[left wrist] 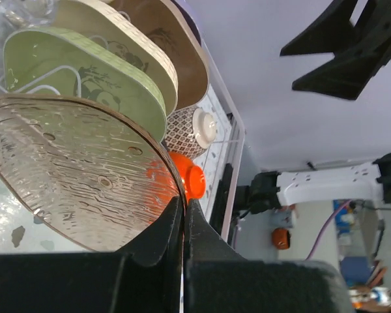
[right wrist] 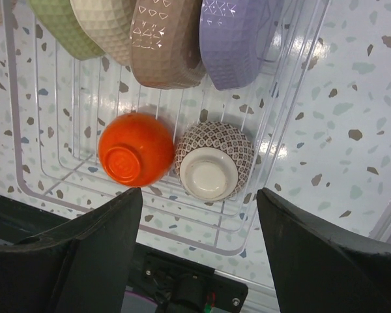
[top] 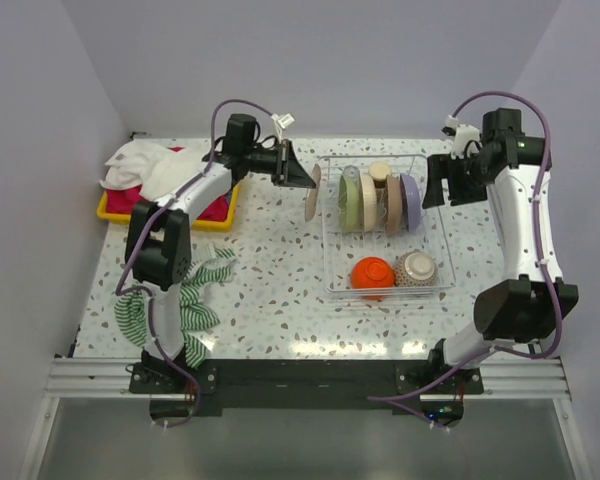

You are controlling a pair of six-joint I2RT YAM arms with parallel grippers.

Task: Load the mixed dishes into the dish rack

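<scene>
Mixed dishes, late in loading. Four plates stand on edge in the far row of the dish rack (top: 388, 293): a green plate (top: 350, 206), a cream plate (top: 368, 204), a brown plate (top: 391, 206) and a lilac plate (top: 411, 199). An orange bowl (top: 372, 274) and a patterned bowl (top: 417, 268) lie upside down in the near row.

We see the left gripper (top: 298, 178) clamped shut on the rim of a tan plate (top: 312, 190). It holds the plate upright in the air, just outside the rack's left wall. The right gripper (top: 438, 186) hangs beside the rack's right wall, jaws wide apart and holding nothing.

We judge that the last plate must clear the left wall and drop in beside the green plate. The grip is a narrow pinch at one edge, so the plate may swing or slip if it catches a wire. Coming in too low, it would hit the wall. Going too far, it would push the leaning row of plates towards the right gripper.
</scene>
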